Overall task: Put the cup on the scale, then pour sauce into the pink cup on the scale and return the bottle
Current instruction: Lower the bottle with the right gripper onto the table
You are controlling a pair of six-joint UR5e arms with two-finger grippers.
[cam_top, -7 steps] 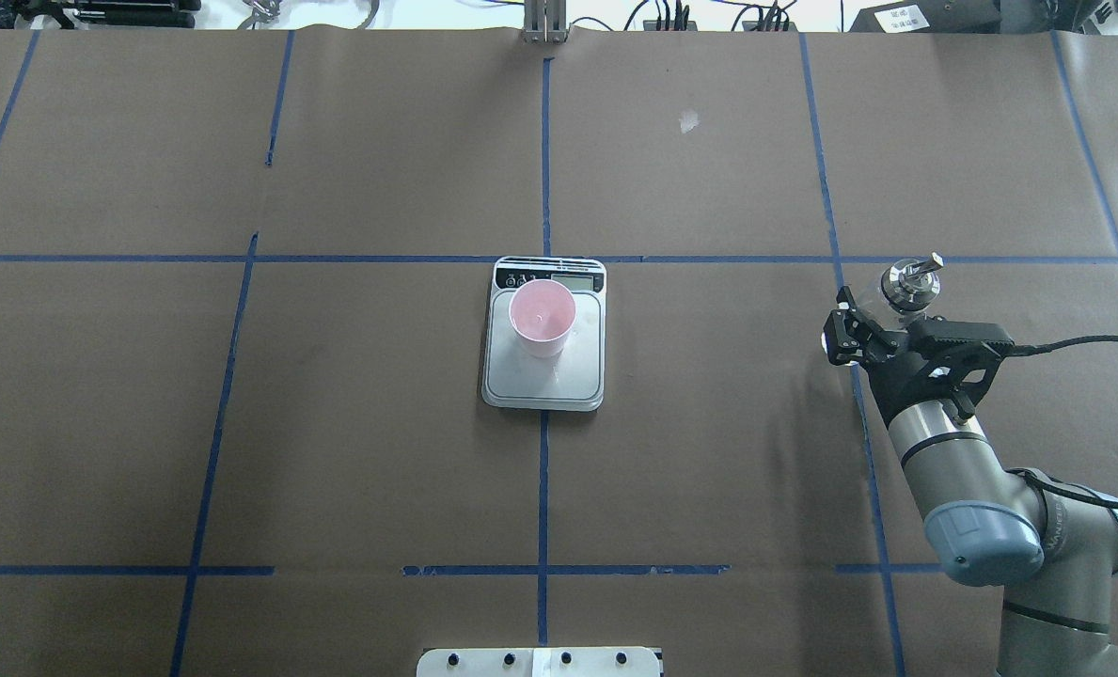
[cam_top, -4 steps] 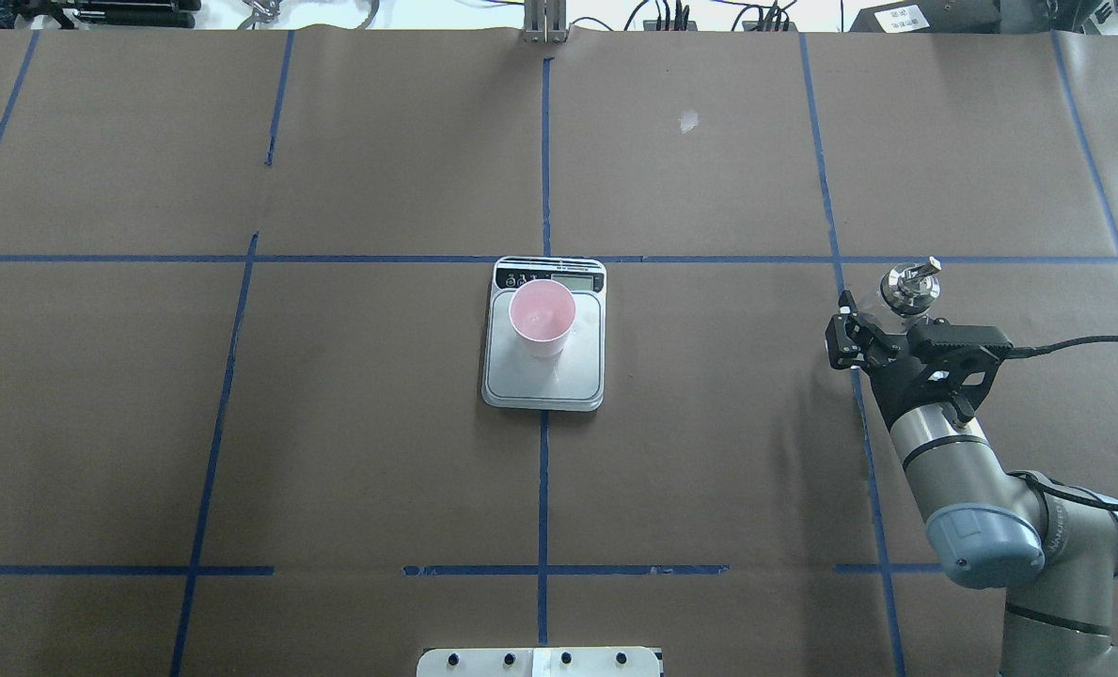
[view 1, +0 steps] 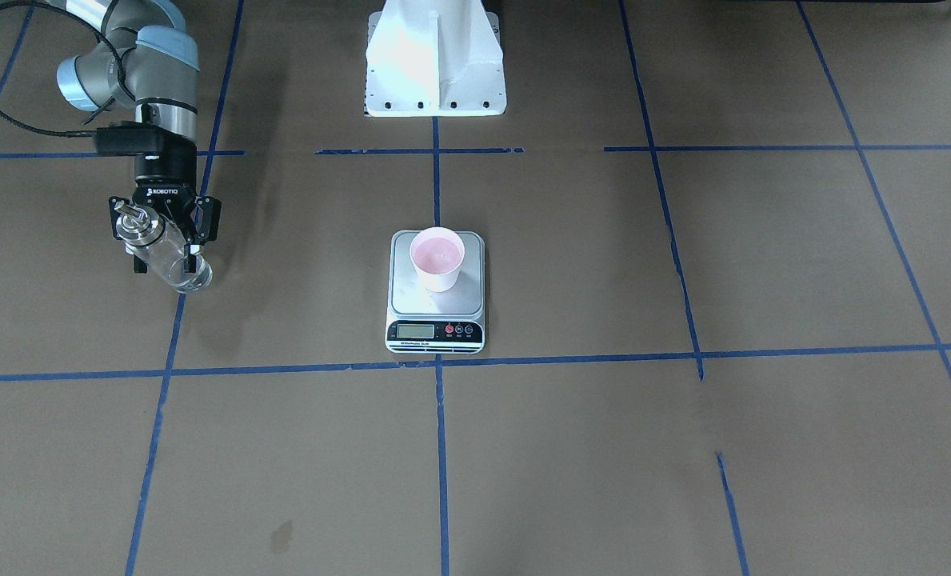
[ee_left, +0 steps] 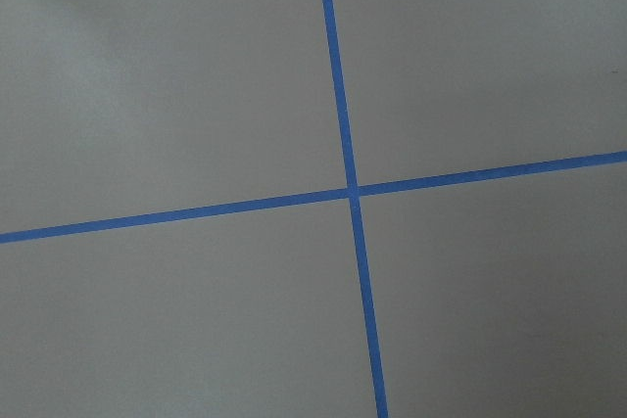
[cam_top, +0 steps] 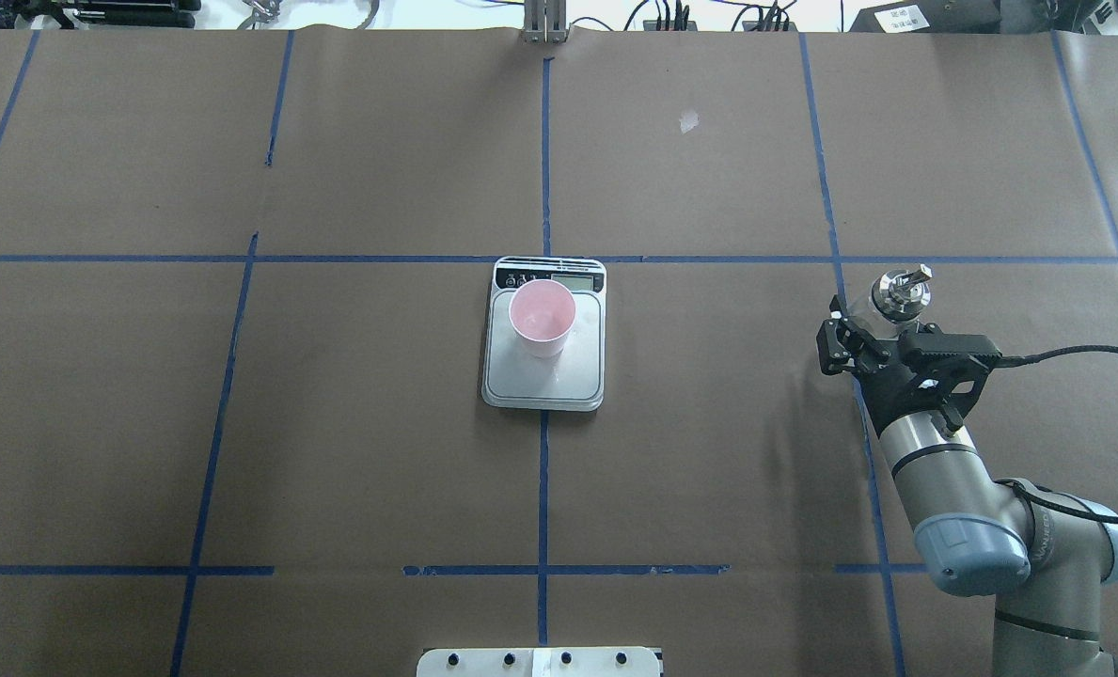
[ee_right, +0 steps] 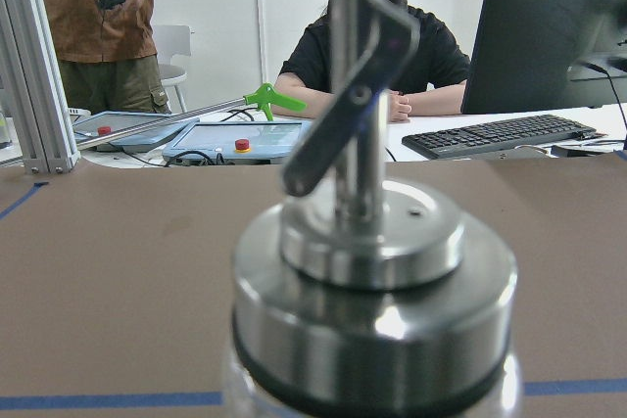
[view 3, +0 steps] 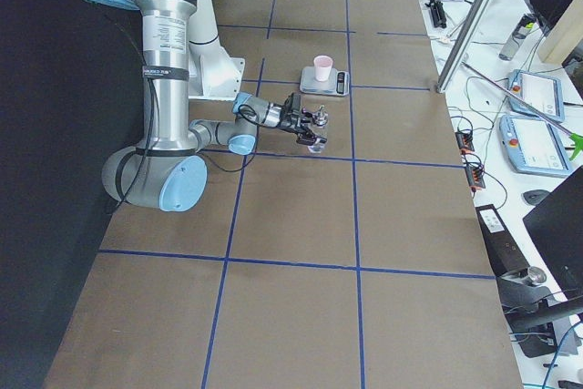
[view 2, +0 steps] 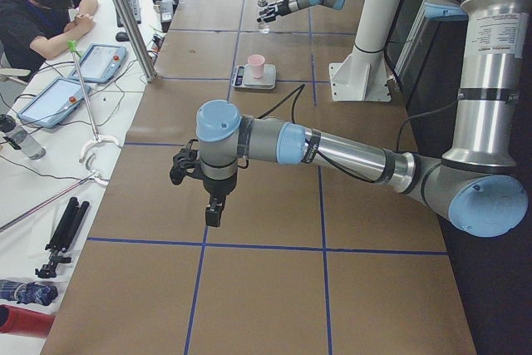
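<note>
The cup (view 1: 437,258) stands upright on the scale (view 1: 443,306) in the middle of the front-facing view. It sits about the middle of the platform, and the display (view 1: 415,330) lies toward the bottom of that frame. In the overhead view the cup (cam_top: 542,318) is just below the scale's (cam_top: 544,378) black strip, near the frame's centre. Its inside shows pink, and any sauce in it is too clear to make out.

The bottle (view 1: 177,272) is well apart from the scale, at the upper left of the front-facing view and at the right middle of the overhead view (cam_top: 901,290). It is close to a blue tape line (view 1: 173,320) on the brown counter (view 1: 603,240). The right gripper (view 1: 166,260) reaches to it from the top of that frame, jaws clamped on the glass body below the metal collar. The bottle is upright with its spout on top. Its base seems to be on the counter or only just above it, though the angle leaves that unsure. The right wrist view is filled by the collar (ee_right: 372,310) and spout.

The left gripper (view 2: 213,215) hangs over the counter in the near part of the left side view, far from the scale. From there I cannot tell whether its jaws are apart or together. Its wrist camera shows only crossing tape (ee_left: 351,193).
</note>
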